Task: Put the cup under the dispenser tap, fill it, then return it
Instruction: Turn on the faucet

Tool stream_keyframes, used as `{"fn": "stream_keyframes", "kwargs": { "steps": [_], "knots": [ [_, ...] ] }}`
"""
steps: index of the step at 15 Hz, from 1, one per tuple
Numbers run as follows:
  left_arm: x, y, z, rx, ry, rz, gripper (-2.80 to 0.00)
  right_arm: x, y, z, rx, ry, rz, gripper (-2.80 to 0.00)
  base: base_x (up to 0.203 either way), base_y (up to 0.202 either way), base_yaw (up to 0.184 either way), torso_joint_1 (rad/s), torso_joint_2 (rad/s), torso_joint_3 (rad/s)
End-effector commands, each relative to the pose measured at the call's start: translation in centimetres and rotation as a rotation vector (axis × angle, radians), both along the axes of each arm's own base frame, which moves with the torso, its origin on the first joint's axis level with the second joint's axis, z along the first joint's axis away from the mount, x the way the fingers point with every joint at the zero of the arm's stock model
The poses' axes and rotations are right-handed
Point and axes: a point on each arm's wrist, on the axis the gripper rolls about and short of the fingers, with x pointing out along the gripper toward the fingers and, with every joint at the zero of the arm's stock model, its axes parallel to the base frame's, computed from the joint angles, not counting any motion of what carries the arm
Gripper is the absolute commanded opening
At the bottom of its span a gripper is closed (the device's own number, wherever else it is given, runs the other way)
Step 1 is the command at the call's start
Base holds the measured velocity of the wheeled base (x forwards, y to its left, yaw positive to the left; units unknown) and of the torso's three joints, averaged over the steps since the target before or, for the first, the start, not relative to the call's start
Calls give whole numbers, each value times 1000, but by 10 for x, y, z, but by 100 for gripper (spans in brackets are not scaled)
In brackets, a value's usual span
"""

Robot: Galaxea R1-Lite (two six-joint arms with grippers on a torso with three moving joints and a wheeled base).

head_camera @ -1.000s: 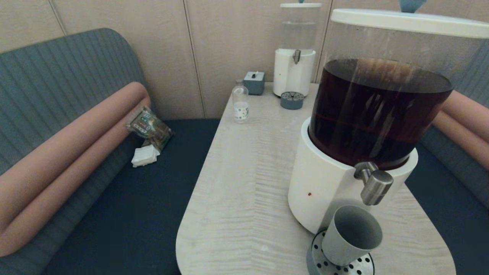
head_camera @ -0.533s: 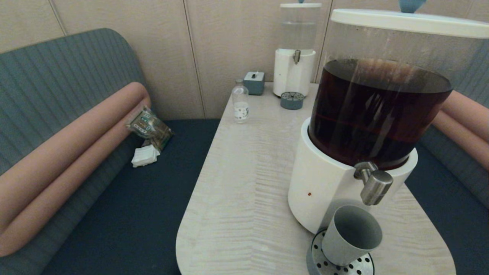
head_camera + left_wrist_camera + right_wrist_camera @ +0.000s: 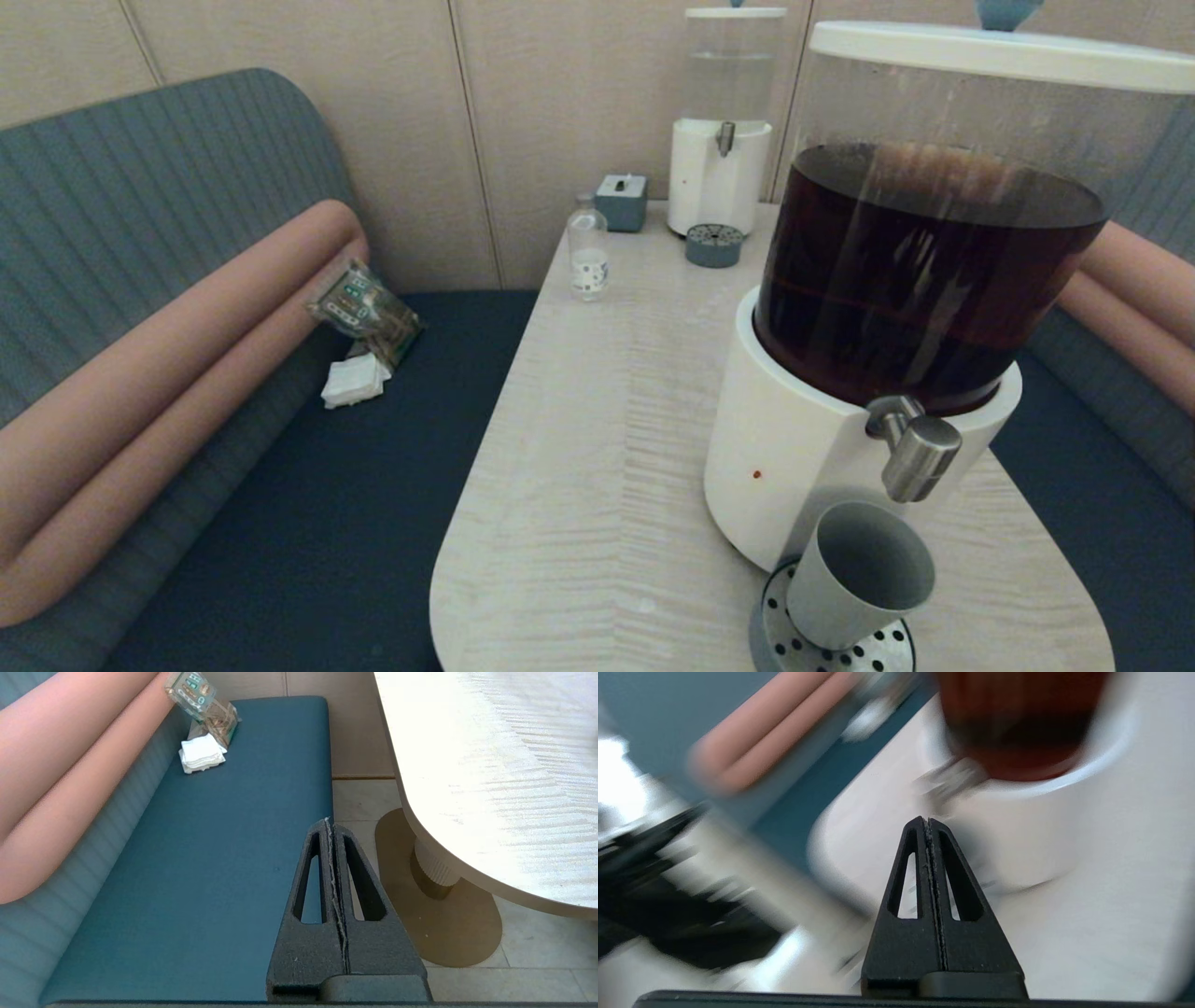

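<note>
The cup (image 3: 859,574) was seen standing on the perforated drip tray (image 3: 845,649), directly beneath the dispenser tap (image 3: 920,457), untouched by either gripper. The left gripper (image 3: 328,823) was held clenched above the bench seat (image 3: 210,858), beside the table (image 3: 490,765). The right gripper (image 3: 924,822) was likewise closed, empty, with the dispenser ahead of it.

Head view is evenly but dimly lit, with soft shadows and faint reflections on the dark tank (image 3: 920,271). Left wrist view is sharp, but the surface (image 3: 504,765) is blown out by glare. Right wrist view is heavily motion-blurred; only the right claw (image 3: 928,826) is sharp.
</note>
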Motion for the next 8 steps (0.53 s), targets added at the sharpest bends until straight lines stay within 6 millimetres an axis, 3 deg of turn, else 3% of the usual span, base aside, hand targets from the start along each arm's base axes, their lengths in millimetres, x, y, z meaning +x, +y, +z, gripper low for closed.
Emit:
{"fn": "stream_keyframes", "kwargs": {
  "steps": [1, 5, 8],
  "knots": [
    [0, 0, 0, 0, 1, 0, -280, 58, 3, 0, 30, 198, 106, -280, 0, 0, 0, 0, 0, 0],
    [0, 0, 0, 0, 1, 0, -280, 108, 6, -16, 76, 370, 214, -280, 0, 0, 0, 0, 0, 0],
    [0, 0, 0, 0, 1, 0, -280, 130, 6, -30, 34, 336, 228, -280, 0, 0, 0, 0, 0, 0]
  ]
}}
